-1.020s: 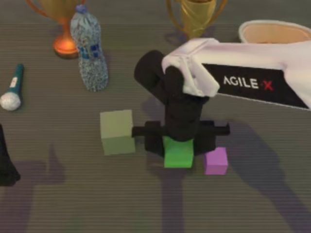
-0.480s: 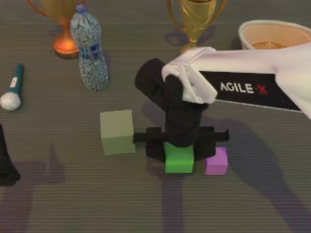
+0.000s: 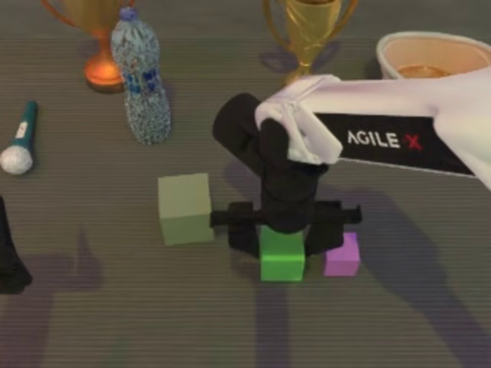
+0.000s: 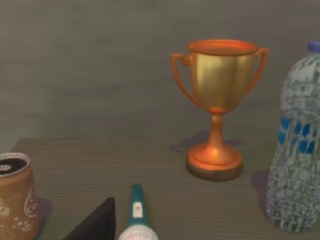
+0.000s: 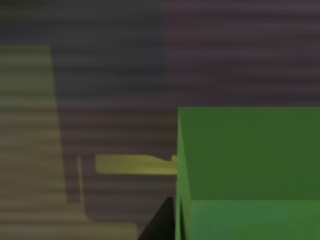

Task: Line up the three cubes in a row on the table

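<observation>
My right gripper (image 3: 282, 244) reaches down over the medium bright green cube (image 3: 282, 259) and is shut on it, the cube resting at table level. In the right wrist view the green cube (image 5: 250, 165) fills the near side, with one dark finger (image 5: 162, 222) against its side. The small magenta-purple cube (image 3: 342, 254) sits just right of the green one, a narrow gap between them. The large pale olive-green cube (image 3: 185, 208) stands to the left, set slightly farther back. All rest on the ribbed dark table (image 3: 115, 322).
My left arm (image 3: 9, 261) is parked at the left edge. Along the back stand a water bottle (image 3: 142, 80), an orange trophy (image 3: 100, 46), a gold trophy (image 3: 307, 31) and a bowl (image 3: 433, 57). A microphone (image 3: 19, 142) lies at the left; a can (image 4: 15, 200) shows in the left wrist view.
My right gripper has moved toward the table's front edge and lower, carrying the green cube down beside the purple one. The olive and purple cubes and the left arm have not moved.
</observation>
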You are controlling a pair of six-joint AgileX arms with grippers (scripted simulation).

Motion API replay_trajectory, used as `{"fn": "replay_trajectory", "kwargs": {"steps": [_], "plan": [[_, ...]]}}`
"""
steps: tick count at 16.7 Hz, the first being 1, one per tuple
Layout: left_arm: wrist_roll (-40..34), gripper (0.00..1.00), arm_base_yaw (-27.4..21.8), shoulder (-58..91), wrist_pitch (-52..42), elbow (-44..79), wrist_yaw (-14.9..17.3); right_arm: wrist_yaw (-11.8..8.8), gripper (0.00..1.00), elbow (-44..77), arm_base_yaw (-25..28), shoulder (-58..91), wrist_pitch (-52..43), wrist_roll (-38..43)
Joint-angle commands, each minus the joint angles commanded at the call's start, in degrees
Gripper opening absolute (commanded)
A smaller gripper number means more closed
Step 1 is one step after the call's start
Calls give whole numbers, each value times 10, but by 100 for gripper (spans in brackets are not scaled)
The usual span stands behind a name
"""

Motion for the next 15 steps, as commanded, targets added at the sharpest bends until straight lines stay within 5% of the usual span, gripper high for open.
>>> {"fn": "replay_trajectory", "kwargs": {"steps": [3,15], "plan": [[0,100,0,0,0,0,0,0,100,0,0,0,0,0],[0,100,0,0,0,0,0,0,100,27,3,-11,-40,-1]]}}
